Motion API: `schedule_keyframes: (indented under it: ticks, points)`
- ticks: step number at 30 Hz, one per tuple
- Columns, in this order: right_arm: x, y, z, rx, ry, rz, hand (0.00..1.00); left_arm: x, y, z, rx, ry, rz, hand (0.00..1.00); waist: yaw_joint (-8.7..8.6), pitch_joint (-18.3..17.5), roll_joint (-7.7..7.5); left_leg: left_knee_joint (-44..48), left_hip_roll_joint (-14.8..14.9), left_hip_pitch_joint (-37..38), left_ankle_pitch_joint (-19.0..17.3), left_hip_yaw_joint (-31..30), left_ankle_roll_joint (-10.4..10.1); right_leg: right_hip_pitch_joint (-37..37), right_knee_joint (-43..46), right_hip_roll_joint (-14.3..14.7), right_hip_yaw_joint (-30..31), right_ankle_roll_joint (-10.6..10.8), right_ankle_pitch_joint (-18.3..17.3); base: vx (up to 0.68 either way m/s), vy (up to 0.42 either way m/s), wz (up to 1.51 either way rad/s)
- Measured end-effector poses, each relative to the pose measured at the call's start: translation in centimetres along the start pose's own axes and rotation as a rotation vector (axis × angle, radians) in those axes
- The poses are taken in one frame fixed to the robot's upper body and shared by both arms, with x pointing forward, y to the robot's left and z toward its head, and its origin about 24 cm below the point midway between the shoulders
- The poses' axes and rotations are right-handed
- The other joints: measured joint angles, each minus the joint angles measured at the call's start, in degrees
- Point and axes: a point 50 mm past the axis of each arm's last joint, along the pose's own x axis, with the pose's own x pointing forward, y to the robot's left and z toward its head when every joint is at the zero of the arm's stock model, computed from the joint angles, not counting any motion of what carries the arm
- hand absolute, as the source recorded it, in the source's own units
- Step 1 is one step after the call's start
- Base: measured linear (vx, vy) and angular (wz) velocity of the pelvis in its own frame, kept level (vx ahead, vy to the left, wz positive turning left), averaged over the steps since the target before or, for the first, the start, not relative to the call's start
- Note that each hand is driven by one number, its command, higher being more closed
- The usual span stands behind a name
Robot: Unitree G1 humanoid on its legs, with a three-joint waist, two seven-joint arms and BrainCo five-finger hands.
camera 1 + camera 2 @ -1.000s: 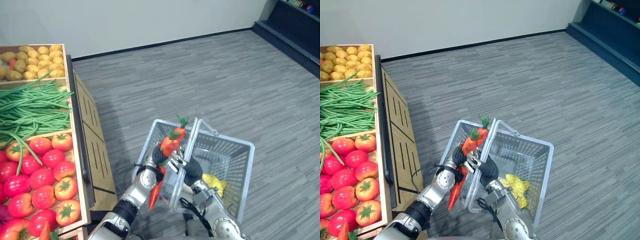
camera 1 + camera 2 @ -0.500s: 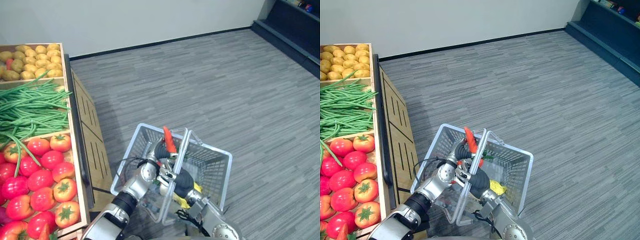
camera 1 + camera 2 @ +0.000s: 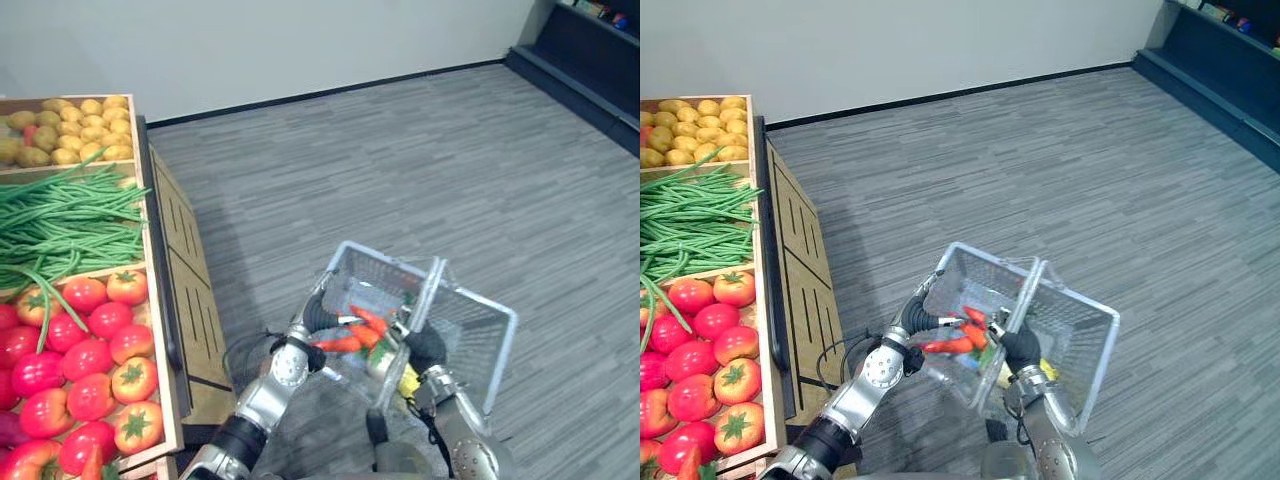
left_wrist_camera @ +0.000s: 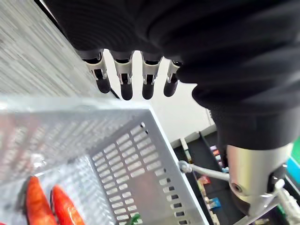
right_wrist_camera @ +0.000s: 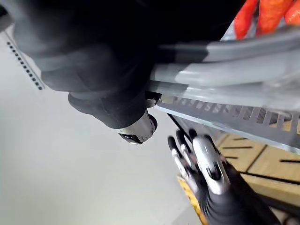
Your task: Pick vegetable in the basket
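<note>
Ridged orange carrots (image 3: 358,332) lie inside the perforated grey plastic basket (image 3: 372,251). The left hand (image 3: 319,313) hangs at its rim, fingers straight, holding nothing. The right hand (image 3: 426,350) grips the tubular handle (image 3: 424,295).

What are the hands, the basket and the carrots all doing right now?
Basket: tilted, handles raised together.
Carrots: lying loose inside the basket.
Left hand: open, above the carrots.
Right hand: shut on the handles.
Crates: full.
</note>
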Motion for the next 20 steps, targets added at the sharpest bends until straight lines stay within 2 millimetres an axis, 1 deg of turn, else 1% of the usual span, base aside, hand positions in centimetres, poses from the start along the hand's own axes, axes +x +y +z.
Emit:
schedule_keyframes:
  ticks: [3,4,5,7,8,9,10,12,13,15,16,17,20]
  points:
    - [-0.3,-1.9,0.2,-0.052,-0.006,-0.078,1.00,-1.0,1.2,-0.6,-0.079,0.024,0.048,0.00,0.21,-0.36,0.34,-1.35,-0.04,0.73,0.87,-0.80,-0.13,0.76,0.00,0.06,-1.13,-0.06,-0.09,-0.03,-0.037,0.14]
    - [-0.5,-2.5,0.1,-0.071,0.005,-0.102,1.00,-1.5,1.6,-1.0,-0.111,0.045,0.067,0.00,1.00,-0.45,0.41,-1.63,-0.02,0.93,1.03,-0.84,-0.29,0.87,0.00,0.13,-1.16,-0.02,-0.23,-0.04,-0.039,0.02]
    - [-0.7,-2.9,0.1,-0.085,0.011,-0.116,1.00,-1.7,1.8,-1.2,-0.129,0.053,0.074,0.00,1.38,-0.45,0.41,-1.70,-0.02,0.86,1.03,-0.86,-0.30,0.87,0.00,0.11,-1.21,0.07,-0.39,-0.06,-0.043,0.02]
    - [-1.5,-4.4,-0.5,-0.139,0.060,-0.164,1.00,-3.0,2.4,-2.6,-0.181,0.117,0.118,0.00,1.49,-0.64,0.73,-1.72,0.02,0.79,1.09,-1.93,-0.40,1.39,0.01,0.07,-2.25,0.20,-0.73,-0.06,-0.043,0.17]
    - [-1.9,-4.7,-0.7,-0.152,0.073,-0.175,1.00,-3.3,2.4,-2.9,-0.192,0.133,0.123,0.00,1.48,-0.75,0.87,-1.72,0.06,0.80,1.11,-2.25,-0.42,1.57,0.04,0.09,-2.37,0.06,-0.88,-0.04,-0.029,0.20]
    - [-2.5,-5.3,-1.0,-0.182,0.099,-0.196,1.00,-4.1,2.5,-3.6,-0.216,0.164,0.129,0.00,1.64,-1.06,1.14,-1.76,0.15,0.80,1.12,-2.44,-0.45,1.60,0.18,0.14,-2.52,0.12,-1.06,-0.02,-0.016,0.10]
    - [-2.8,-5.6,-1.1,-0.197,0.111,-0.203,1.00,-4.6,2.6,-3.9,-0.225,0.181,0.138,0.00,1.78,-1.13,1.26,-1.78,0.16,0.79,1.12,-2.47,-0.45,1.60,0.21,0.15,-2.57,0.12,-1.10,-0.02,-0.016,0.05]
    - [-3.6,-6.6,-1.8,-0.258,0.164,-0.240,1.00,-6.1,3.1,-5.2,-0.261,0.245,0.171,0.00,2.45,-1.25,1.46,-2.08,0.14,0.79,1.29,-2.81,-0.71,1.58,0.29,0.14,-3.45,0.11,-1.12,-0.02,-0.020,0.07]
    - [-3.9,-7.0,-2.0,-0.277,0.182,-0.257,1.00,-6.4,3.4,-5.5,-0.264,0.259,0.186,0.00,2.78,-1.25,1.44,-2.39,0.07,0.79,1.55,-3.07,-0.70,1.58,0.36,0.11,-3.78,0.01,-1.18,-0.02,-0.022,0.18]
    - [-4.3,-7.7,-2.3,-0.332,0.217,-0.280,1.00,-7.1,4.0,-6.2,-0.263,0.289,0.215,0.00,2.90,-1.25,1.44,-3.20,-0.15,0.79,2.15,-3.69,-0.66,1.59,0.43,-0.01,-4.33,-0.06,-1.24,-0.01,-0.017,0.17]
    - [-4.5,-8.0,-2.6,-0.370,0.242,-0.287,1.00,-7.6,4.2,-6.8,-0.267,0.320,0.233,0.00,3.03,-1.26,1.46,-3.54,-0.18,0.81,2.43,-3.94,-0.75,1.59,0.43,-0.02,-4.68,-0.08,-1.26,-0.01,-0.017,0.12]
    - [-4.7,-8.2,-2.8,-0.426,0.268,-0.291,1.00,-8.2,4.3,-7.5,-0.267,0.354,0.240,0.00,2.99,-1.27,1.45,-3.75,-0.23,0.93,2.80,-4.08,-0.77,1.59,0.43,-0.02,-5.02,-0.08,-1.26,0.00,-0.018,0.11]
    - [-4.9,-8.8,-2.7,-0.513,0.296,-0.314,1.00,-9.3,4.2,-8.5,-0.264,0.410,0.243,0.00,3.01,-1.27,1.46,-3.74,-0.20,1.02,2.93,-4.41,-0.76,1.61,0.43,-0.02,-5.44,-0.08,-1.26,0.00,-0.016,0.06]
